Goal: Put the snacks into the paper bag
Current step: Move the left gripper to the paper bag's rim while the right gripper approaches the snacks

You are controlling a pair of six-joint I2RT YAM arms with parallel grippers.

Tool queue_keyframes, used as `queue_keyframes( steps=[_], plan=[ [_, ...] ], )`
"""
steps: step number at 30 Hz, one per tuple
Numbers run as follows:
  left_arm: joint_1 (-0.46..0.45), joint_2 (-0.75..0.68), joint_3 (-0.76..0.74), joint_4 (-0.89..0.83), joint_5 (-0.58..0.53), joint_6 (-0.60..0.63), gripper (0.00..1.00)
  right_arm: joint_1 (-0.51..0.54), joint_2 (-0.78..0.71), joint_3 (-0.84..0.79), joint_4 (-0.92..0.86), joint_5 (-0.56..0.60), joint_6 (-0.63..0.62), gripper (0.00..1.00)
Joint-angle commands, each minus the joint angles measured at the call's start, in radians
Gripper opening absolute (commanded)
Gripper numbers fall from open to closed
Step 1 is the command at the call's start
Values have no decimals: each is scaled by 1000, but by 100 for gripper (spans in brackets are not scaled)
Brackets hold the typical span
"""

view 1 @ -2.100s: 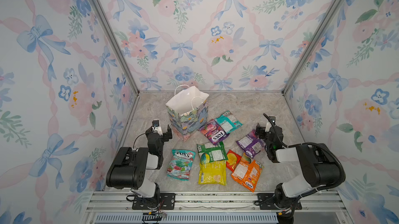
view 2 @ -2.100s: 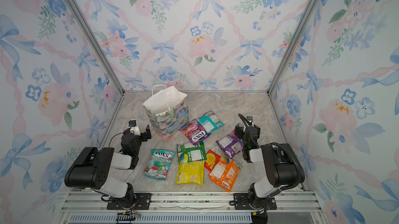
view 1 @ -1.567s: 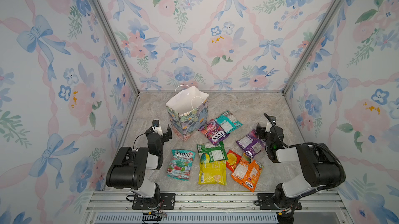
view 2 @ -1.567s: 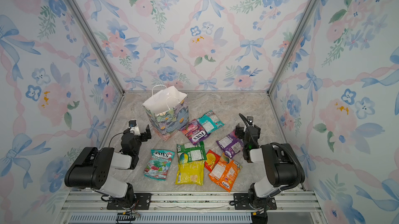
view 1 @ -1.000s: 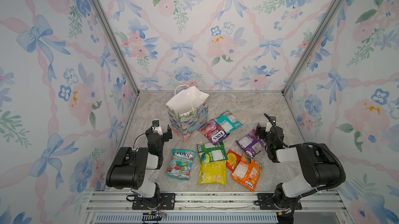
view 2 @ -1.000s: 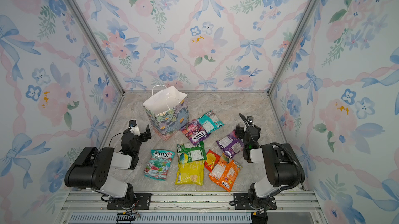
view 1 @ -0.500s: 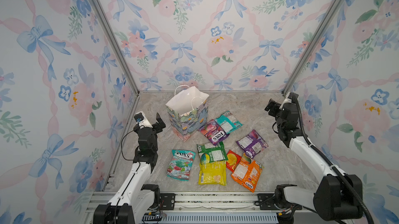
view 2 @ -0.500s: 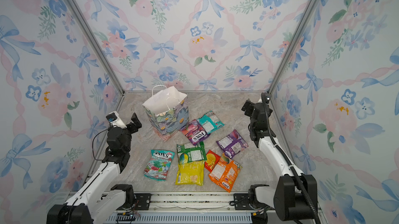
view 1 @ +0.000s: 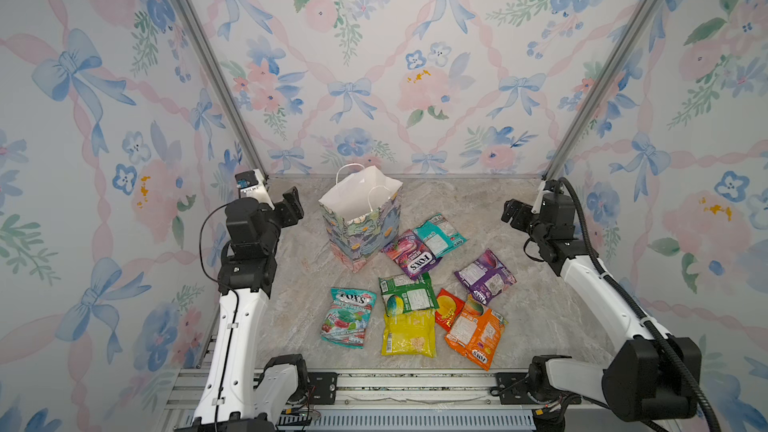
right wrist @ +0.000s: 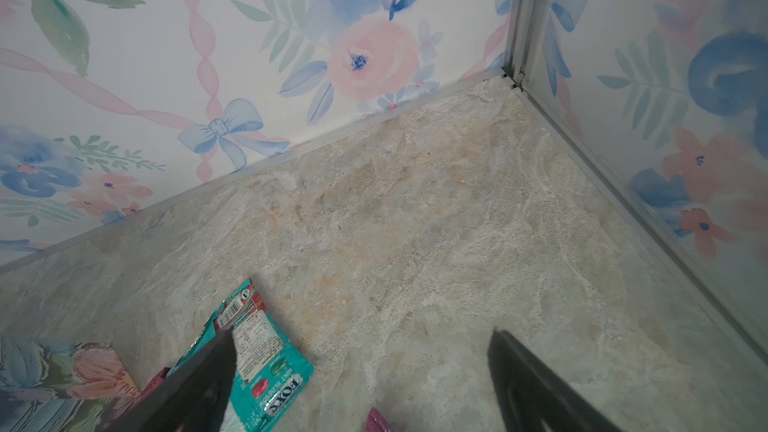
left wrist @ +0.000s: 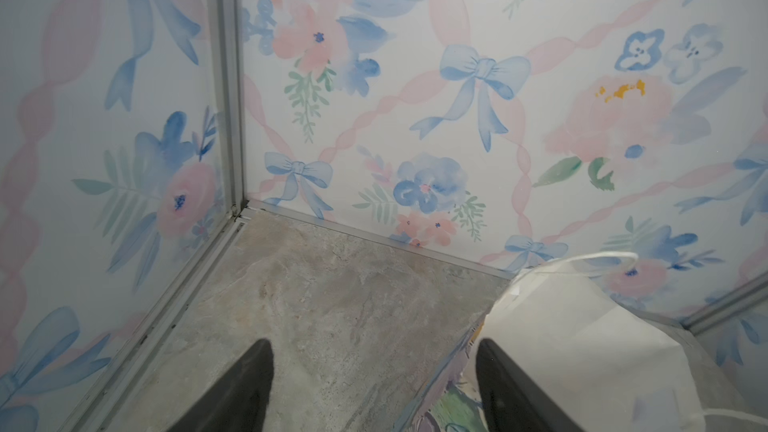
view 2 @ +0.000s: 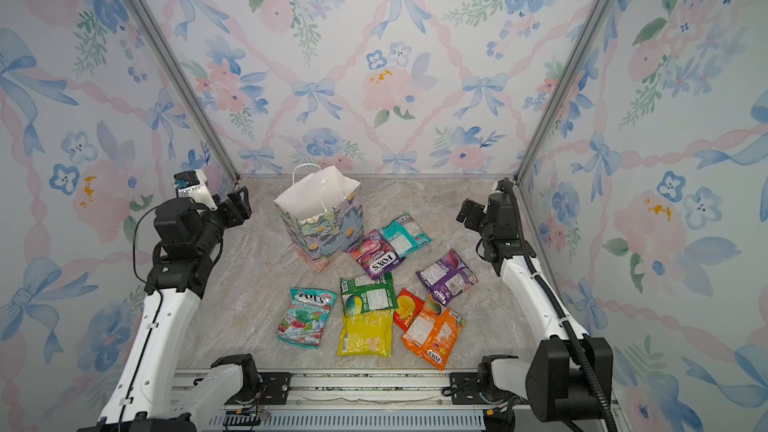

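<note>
The left gripper [left wrist: 374, 346] and right gripper [right wrist: 361, 334], jaws apart and empty, flank the paper bag [view 1: 357, 238], upright toward the rear of the marbled table [view 1: 478, 201], long axis vertical, mouth upward. The snacks [view 1: 409, 332], eight flat packets, lie before and right of it, long axes pointing variously. The bag's depths are hidden, possibly empty; a finger [right wrist: 199, 380] covers part of the teal packet [right wrist: 266, 340] in the right wrist view; floral walls [view 1: 374, 55] enclose three sides.

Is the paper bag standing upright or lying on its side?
Upright: the paper bag stands on its base, mouth open upward.
</note>
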Motion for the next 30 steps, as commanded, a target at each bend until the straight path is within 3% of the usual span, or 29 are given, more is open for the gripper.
queue_keyframes(
  steps=[1, 13, 23, 30],
  plan=[
    [7, 83, 110, -225, 198, 116, 78, 14, 38, 49, -100, -77, 7, 97],
    [-22, 326, 358, -354, 359, 254, 71, 53, 128, 121, -155, -157, 14, 96],
    [-147, 517, 525, -471, 181, 387, 74, 83, 142, 167, -201, -168, -12, 96],
    [-167, 616, 632, -472, 165, 407, 74, 93, 145, 177, -211, -175, -17, 97]
  ],
)
